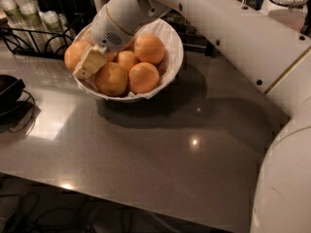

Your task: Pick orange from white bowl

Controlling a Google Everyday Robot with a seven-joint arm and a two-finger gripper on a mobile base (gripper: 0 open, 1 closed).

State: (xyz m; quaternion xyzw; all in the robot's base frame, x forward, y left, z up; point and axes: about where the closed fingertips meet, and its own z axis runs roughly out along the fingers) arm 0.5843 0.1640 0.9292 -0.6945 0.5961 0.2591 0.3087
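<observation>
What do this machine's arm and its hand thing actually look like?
The arm is a thick, smooth white shell with small dark dots and thin tan seam lines; a round grille sits near the wrist. No loose cables show on the arm. The gripper, low over the left of the white bowl, is a blocky cream-tan piece.

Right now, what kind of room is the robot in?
Probably a kitchen or snack area. A white bowl of oranges sits on a grey counter, a wire rack stands behind it, and the gripper is down among the oranges in the bowl.
</observation>
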